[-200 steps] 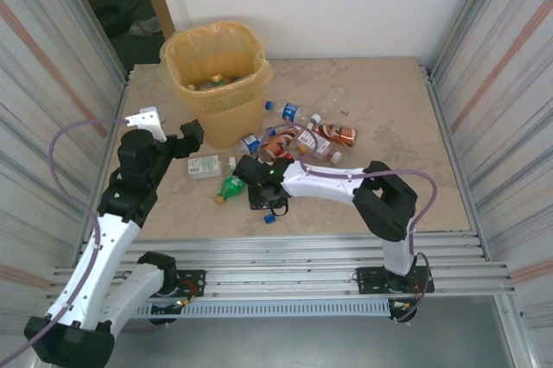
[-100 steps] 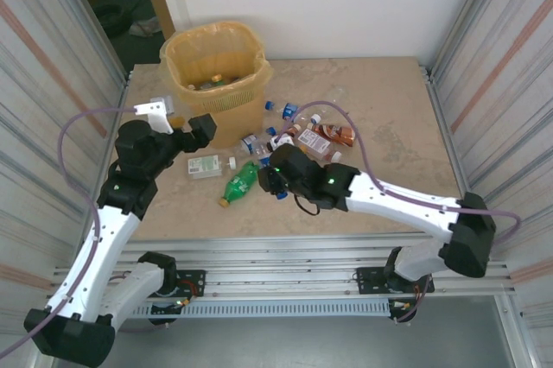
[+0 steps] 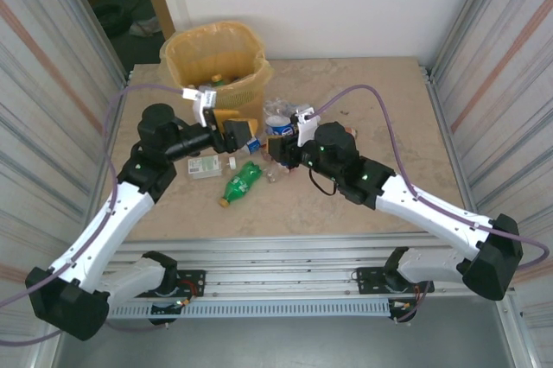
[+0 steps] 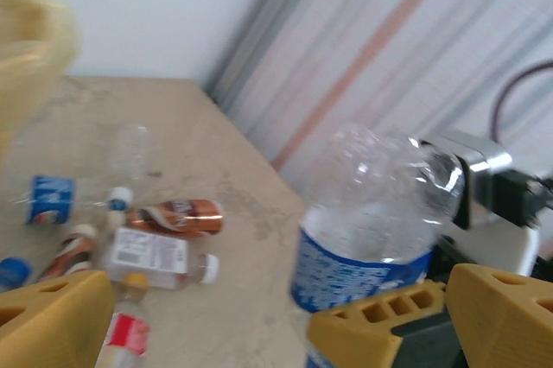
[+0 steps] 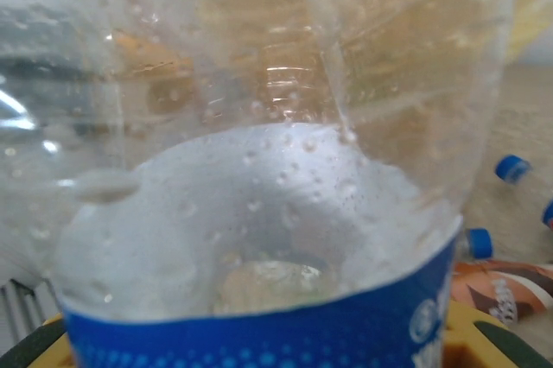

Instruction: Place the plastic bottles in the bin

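A clear bottle (image 3: 278, 119) of thin, crinkled plastic, beaded inside with droplets and wrapped in a blue label edged with white dots, is held raised above the table (image 3: 380, 109). It is clamped around its labelled lower part by the right gripper (image 3: 281, 142), and its lettering is too blurred to be read. The bin (image 3: 216, 96), of latticed yellow-orange plastic lined with a translucent bag, is found just behind and to the left, with some bottles seen inside. A green bottle (image 3: 243, 180) is laid on its side on the mottled, stone-look table, near a flat bottle with a white label (image 3: 205, 166). A brown-orange labelled bottle (image 4: 177, 215) and others with blue caps (image 5: 511, 167) are scattered nearby. The left gripper (image 3: 235, 135) is held before the bin, its yellow fingers (image 4: 52, 316) spread wide with nothing gripped.
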### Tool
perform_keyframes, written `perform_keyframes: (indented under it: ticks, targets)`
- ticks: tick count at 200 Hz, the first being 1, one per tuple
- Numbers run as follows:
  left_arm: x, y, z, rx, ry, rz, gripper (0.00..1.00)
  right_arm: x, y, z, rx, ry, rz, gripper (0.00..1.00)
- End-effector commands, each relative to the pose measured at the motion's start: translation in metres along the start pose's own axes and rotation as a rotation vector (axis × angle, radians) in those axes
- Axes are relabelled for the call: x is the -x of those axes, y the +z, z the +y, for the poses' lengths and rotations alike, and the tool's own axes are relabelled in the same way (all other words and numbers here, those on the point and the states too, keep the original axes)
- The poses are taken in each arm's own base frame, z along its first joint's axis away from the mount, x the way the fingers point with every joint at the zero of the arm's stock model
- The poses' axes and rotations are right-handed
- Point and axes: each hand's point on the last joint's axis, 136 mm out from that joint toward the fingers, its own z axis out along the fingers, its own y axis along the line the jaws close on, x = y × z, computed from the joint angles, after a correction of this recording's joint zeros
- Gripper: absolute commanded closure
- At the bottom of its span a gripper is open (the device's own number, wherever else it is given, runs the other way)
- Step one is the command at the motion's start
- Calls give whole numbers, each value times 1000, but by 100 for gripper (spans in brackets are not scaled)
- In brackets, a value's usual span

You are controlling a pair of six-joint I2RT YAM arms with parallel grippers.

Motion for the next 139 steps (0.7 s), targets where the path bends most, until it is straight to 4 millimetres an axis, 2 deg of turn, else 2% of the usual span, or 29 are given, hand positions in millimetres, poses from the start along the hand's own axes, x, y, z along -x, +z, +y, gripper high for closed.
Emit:
perform_keyframes:
  ticks: [1, 42, 78, 103, 139]
  targets:
    - [17, 9, -34, -127, 125, -29, 1, 23, -6, 28, 142, -49, -57, 73]
    - [15, 25, -52, -252, 137, -11, 1, 27, -2, 44, 222, -63, -48, 73]
    - [14, 31, -53, -262, 122, -1, 3, 29, 0, 49, 244, -62, -48, 73]
    - [13, 32, -52, -260, 109, 1, 14, 30, 3, 50, 251, -61, -45, 72]
    - [15, 34, -51, -257, 85, 3, 46, 30, 5, 48, 238, -61, -42, 70]
